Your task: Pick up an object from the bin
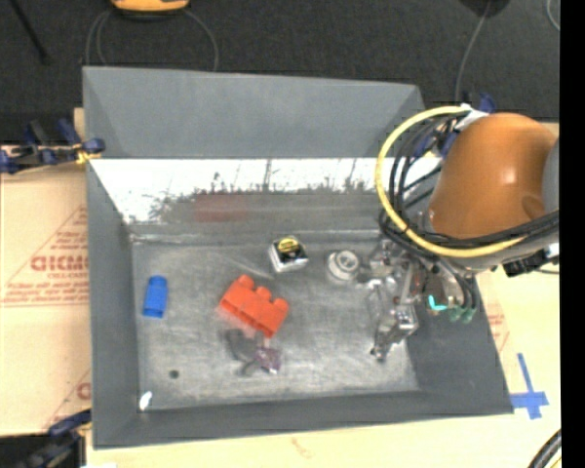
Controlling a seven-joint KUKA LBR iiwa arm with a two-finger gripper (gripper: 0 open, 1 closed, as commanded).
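Gripper (388, 344) above bare floor at right side of bin (253, 125) — open or closed, cannot tell; orange brick (253, 305) well apart.

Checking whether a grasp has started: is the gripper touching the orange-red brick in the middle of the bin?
Apart. In the camera view, bare bin floor lies between the orange-red brick and the gripper.
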